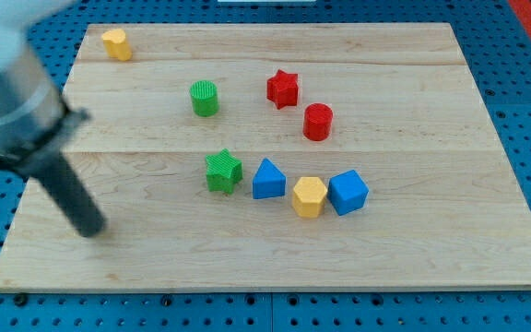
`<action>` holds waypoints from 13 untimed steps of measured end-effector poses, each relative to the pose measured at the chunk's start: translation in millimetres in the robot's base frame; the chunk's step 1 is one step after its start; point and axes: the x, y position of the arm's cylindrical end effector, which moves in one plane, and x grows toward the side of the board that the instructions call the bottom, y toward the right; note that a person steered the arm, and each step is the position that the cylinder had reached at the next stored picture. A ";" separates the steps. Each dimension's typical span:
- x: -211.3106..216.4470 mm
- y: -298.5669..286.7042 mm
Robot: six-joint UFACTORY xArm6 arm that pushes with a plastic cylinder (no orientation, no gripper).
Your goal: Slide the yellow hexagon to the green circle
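Nearest the view's bottom left: my tip (90,229), a bare dark rod end moving quickly just over the wooden board (413,258), touching no block and holding nothing, well apart from every piece.

Next row, left to right: green star (222,171); blue triangular block (267,180); yellow hexagon (310,196), the task's piece, wedged between that block and a blue cube (348,192), seemingly touching both.

Handling, judged: small, rigid, light, likely to slide easily on smooth wood and to pivot if struck off-centre. Contact best made on its near face, pushing toward the view's upper left.

Farther: red cylinder (317,122), red star (283,88), green circle (205,98), the destination.

Farthest, top left corner: second yellow block (115,43), shape unclear.
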 end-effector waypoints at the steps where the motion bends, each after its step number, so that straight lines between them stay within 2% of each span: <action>1: 11.3 116.0; 2: 1.3 211.6; 5: -131.1 221.3; 6: -120.7 230.3; 7: -87.1 257.9; 8: -86.6 233.7; 10: -157.6 135.5; 11: -147.4 142.9; 12: -116.0 178.6; 13: -108.4 160.7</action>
